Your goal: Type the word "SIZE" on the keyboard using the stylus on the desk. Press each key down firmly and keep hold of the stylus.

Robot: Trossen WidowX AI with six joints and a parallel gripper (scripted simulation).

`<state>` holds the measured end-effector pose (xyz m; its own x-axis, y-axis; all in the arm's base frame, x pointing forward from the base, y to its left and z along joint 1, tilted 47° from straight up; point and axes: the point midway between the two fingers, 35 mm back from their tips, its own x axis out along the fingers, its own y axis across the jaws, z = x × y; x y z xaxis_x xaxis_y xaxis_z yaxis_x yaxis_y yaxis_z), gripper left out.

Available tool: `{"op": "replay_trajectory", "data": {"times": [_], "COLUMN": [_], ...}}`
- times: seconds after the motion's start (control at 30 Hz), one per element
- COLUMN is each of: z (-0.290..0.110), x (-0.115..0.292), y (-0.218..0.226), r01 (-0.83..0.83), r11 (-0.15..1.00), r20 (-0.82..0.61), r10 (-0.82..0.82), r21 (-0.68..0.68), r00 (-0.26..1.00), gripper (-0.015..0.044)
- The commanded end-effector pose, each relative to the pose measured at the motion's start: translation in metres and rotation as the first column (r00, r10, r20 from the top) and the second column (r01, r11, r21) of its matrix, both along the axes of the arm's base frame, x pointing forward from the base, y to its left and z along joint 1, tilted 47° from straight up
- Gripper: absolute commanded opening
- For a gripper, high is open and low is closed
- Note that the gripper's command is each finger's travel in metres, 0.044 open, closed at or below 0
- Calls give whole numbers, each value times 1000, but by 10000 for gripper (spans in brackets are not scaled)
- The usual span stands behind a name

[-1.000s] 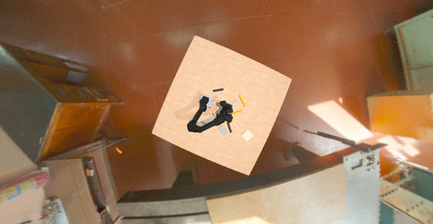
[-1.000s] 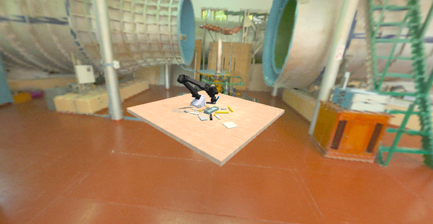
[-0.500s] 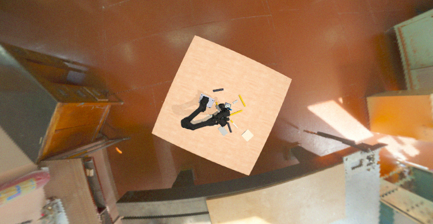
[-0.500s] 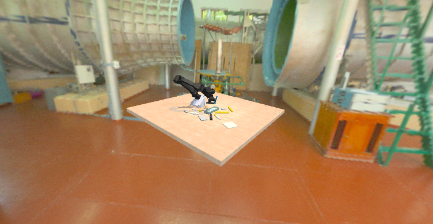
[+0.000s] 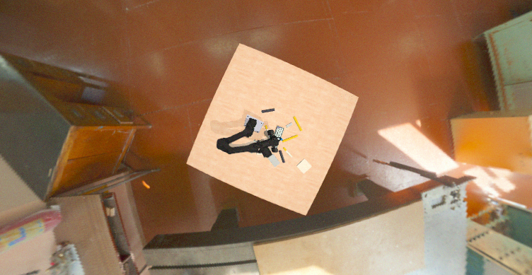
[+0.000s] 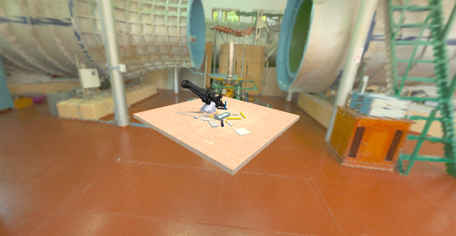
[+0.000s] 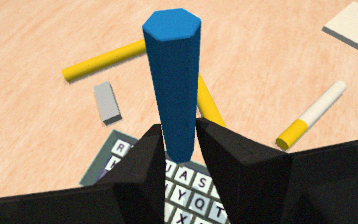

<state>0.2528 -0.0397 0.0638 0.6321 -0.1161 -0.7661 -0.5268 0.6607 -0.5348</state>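
My gripper (image 7: 178,128) (image 6: 224,105) is shut on the blue hexagonal stylus (image 7: 173,75) (image 6: 225,104), which stands upright between the black fingers. Right under the fingers lies the small keyboard (image 7: 190,187) (image 5: 279,131) (image 6: 222,116) with white lettered keys; I read A, S, W, Y, Q and R near the stylus. The stylus's lower tip shows between the fingers, but I cannot tell whether it touches a key. The arm (image 5: 242,144) reaches across the wooden desk (image 5: 238,87) (image 6: 223,148).
Two yellow rods (image 7: 102,60) (image 7: 207,102) lie beyond the keyboard, with a small grey block (image 7: 106,102) at the left and a white-and-yellow marker (image 7: 312,115) at the right. A pale flat pad (image 7: 355,27) (image 5: 303,166) lies farther off. A dark rod (image 5: 267,110) lies apart.
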Motion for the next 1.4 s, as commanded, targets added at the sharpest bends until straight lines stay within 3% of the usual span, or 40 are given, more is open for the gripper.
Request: {"op": "replay_trajectory", "data": {"times": [0.0, 0.7, 0.8, 1.37], "z": [8, -13, -15, -20], "x": [-1, -5, -5, -6], "y": [-5, -32, -33, -38], "r01": [-15, -17, -17, -17], "r11": [999, 999, 999, 999], "r20": [70, 81, 81, 81], "r10": [18, 20, 20, 20], "r21": [-30, -38, -39, -39], "r00": [997, 997, 997, 997], "gripper": [0, 0, 79, 81]}}
